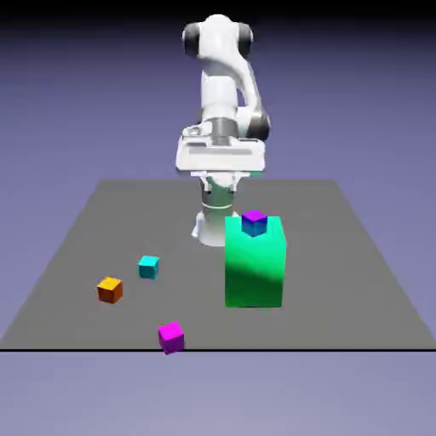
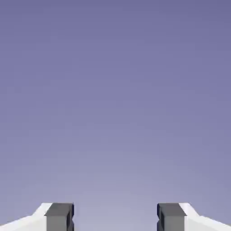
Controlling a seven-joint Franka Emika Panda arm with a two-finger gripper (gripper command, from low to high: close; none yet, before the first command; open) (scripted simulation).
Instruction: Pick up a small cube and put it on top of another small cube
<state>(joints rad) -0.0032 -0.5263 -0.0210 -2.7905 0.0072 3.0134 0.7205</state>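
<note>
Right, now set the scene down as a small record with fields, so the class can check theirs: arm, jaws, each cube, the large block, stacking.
arm: white, raised at the table's far side
jaws: open, nothing between them
large block: green, right of centre in the exterior view
cube on block: purple top, blue sides
cyan cube: on the table, left of the block
orange cube: leftmost
magenta cube: at the table's near edge
stacking: no small cube on another
</note>
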